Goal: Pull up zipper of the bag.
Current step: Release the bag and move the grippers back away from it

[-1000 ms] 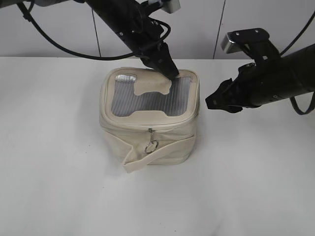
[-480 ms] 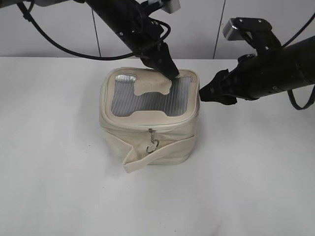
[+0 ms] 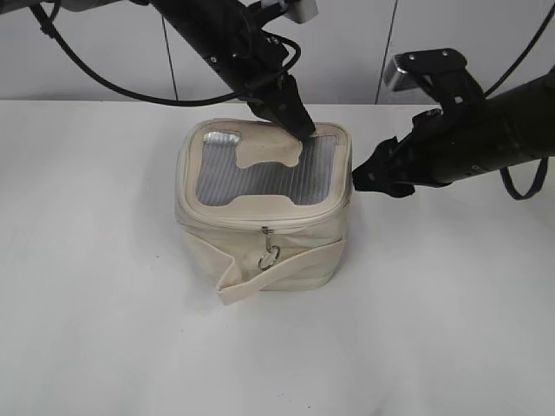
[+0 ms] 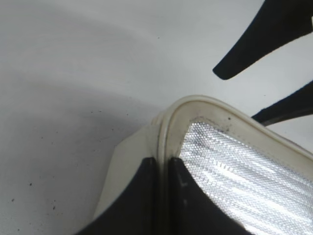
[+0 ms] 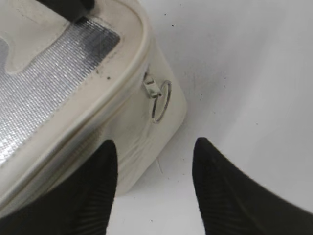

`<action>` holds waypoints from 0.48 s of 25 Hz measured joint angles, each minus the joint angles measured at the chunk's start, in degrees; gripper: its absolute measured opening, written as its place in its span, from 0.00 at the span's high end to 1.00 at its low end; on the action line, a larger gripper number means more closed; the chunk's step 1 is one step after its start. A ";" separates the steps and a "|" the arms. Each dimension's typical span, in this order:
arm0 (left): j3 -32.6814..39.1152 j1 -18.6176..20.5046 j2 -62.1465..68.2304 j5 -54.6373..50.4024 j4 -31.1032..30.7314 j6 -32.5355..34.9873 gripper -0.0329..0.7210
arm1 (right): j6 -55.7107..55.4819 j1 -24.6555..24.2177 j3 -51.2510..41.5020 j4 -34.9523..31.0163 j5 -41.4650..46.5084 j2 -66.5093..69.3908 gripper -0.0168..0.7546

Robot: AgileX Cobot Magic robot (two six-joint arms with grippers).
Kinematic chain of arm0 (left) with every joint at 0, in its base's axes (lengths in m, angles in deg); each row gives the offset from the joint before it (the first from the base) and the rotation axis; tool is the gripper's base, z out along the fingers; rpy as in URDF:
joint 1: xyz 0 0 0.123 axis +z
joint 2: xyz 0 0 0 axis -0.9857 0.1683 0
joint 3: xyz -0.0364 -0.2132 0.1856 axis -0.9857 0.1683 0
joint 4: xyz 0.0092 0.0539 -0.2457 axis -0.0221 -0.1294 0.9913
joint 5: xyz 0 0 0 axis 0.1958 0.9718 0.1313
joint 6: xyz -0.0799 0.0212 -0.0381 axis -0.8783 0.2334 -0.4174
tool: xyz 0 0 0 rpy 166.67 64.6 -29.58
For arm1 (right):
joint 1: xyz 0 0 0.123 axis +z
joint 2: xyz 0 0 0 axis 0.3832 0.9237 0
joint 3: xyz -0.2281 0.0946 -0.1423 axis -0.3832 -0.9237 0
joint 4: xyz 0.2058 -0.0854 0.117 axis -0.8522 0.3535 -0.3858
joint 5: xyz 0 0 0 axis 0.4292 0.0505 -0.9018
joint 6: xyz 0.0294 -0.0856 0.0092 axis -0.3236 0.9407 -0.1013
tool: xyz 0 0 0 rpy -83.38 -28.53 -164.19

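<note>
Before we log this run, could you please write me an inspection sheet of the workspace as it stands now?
Surface: white table, a few dark specks, otherwise bare.
Job's things: cream bag upright near the centre; zipper pull and ring hang at the middle of its front face, ungripped.
Clutter: nothing seen.
Grippers: left gripper presses on the lid's rear rim, fingers close together astride the edge piping; right gripper is open at the bag's right side, holding nothing.
Cables: black cables loop behind the left arm, another by the right arm.
Surroundings: pale panelled wall behind the table.
</note>
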 joint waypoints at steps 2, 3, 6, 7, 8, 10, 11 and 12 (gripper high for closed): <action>0.00 0.00 0.00 0.00 0.00 0.00 0.90 | 2.98 0.00 0.00 -2.59 0.00 1.10 0.46; 0.00 0.00 0.00 0.00 0.00 0.00 0.90 | 5.01 0.00 0.00 -4.59 0.00 1.33 0.46; 0.00 0.00 0.00 0.00 0.00 0.00 0.90 | 11.52 0.00 0.00 -10.87 -0.02 1.83 0.46; 0.00 0.00 0.00 0.00 0.00 0.00 0.90 | 13.57 0.00 0.00 -12.76 -0.02 2.20 0.46; 0.00 0.00 0.00 0.00 0.00 0.00 0.90 | 15.31 0.00 0.00 -14.33 -0.76 2.61 0.46; 0.00 0.00 0.00 0.00 0.00 0.00 0.90 | 17.67 0.00 0.03 -16.34 -0.76 3.49 0.46; 0.00 0.00 0.00 0.00 0.00 0.00 0.90 | 18.39 0.00 0.15 -16.90 -0.76 4.11 0.47; 0.00 0.00 0.00 0.00 0.00 0.00 0.90 | 18.75 0.00 0.45 -17.19 -0.76 4.84 0.46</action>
